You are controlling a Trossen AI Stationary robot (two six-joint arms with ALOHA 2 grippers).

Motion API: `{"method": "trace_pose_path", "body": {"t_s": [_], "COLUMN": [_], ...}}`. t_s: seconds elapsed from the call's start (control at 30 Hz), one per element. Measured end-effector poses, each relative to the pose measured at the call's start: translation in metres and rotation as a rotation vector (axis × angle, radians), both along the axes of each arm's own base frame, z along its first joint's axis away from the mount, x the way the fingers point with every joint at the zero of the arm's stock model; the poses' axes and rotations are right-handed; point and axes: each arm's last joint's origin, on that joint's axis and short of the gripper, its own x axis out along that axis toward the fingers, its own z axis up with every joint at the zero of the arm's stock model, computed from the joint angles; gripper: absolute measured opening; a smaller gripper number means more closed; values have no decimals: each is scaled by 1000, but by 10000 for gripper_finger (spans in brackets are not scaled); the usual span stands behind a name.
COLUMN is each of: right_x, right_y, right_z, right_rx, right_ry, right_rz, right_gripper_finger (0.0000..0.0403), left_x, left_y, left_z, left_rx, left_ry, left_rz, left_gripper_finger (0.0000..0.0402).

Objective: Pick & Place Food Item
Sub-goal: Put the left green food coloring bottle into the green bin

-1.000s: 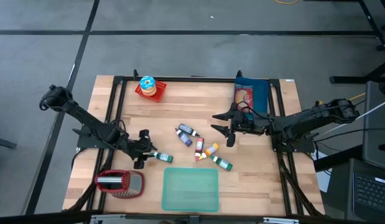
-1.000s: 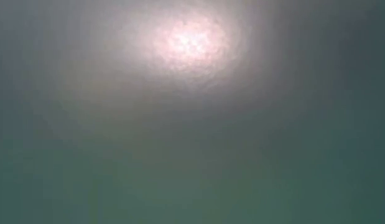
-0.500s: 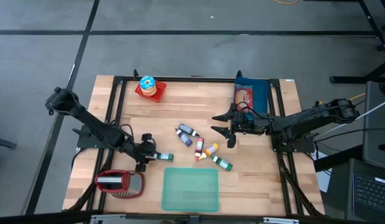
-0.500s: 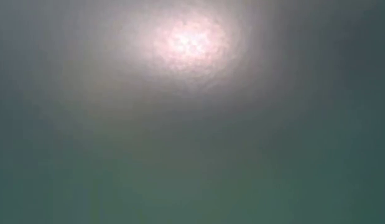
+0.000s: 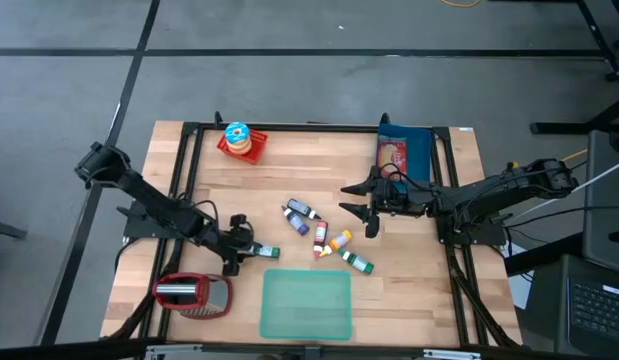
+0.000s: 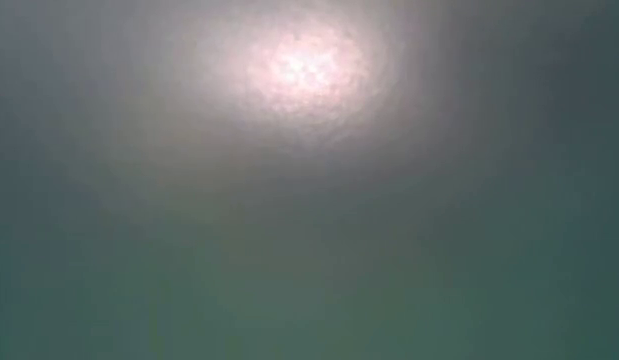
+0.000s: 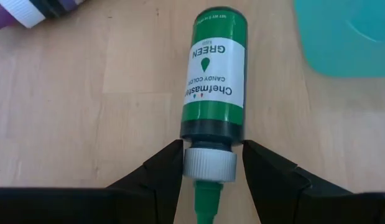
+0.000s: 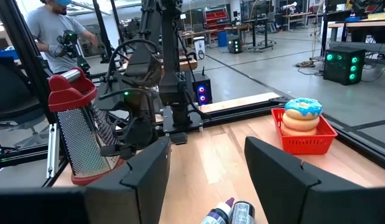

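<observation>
A green food-colour bottle (image 7: 215,74) with a white cap lies on its side on the wooden table (image 5: 289,180), left of centre (image 5: 259,252). My left gripper (image 7: 212,155) (image 5: 239,246) is low over it and open, slanting down, one finger on each side of the cap. My right gripper (image 5: 363,211) (image 8: 208,177) hangs level above the table's right middle, open and holding nothing. A teal tray (image 5: 306,303) lies at the near edge. The low view shows only a blur. My left gripper has its fingers (image 7: 164,165) close on both sides of the bottle's white cap (image 7: 209,163), coming slanting from above at the cap end and lying along the bottle. Whether they touch the cap I cannot tell. The bottle lies flat on the table.
Several more small bottles (image 5: 319,235) lie scattered at the table's middle. A red basket with stacked doughnuts (image 5: 239,140) stands at the far left, a red-handled grater (image 5: 194,295) at the near left, and a blue package (image 5: 402,152) at the far right.
My left gripper has come down and a little toward the table's right edge, onto the green bottle's cap end. Its finger gap is unchanged. The bottle has stayed where it was.
</observation>
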Motion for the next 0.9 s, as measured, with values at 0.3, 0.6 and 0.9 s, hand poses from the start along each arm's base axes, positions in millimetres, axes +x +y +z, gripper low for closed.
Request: {"method": "trace_pose_path", "body": {"t_s": [0.3,0.6,0.9], "right_x": [0,0,0], "right_y": [0,0,0], "right_z": [0,0,0], "right_rx": [3,3,3], "right_ry": [0,0,0], "right_rz": [0,0,0], "right_gripper_finger": [210,210,210], "left_x": [2,7,31], "left_y": [6,16,28], "left_z": [0,0,34], "left_rx": [17,40,76], "left_ry": [7,-3,-189], "left_rz": [7,25,-122], "left_gripper_finger": [124,99,99]}}
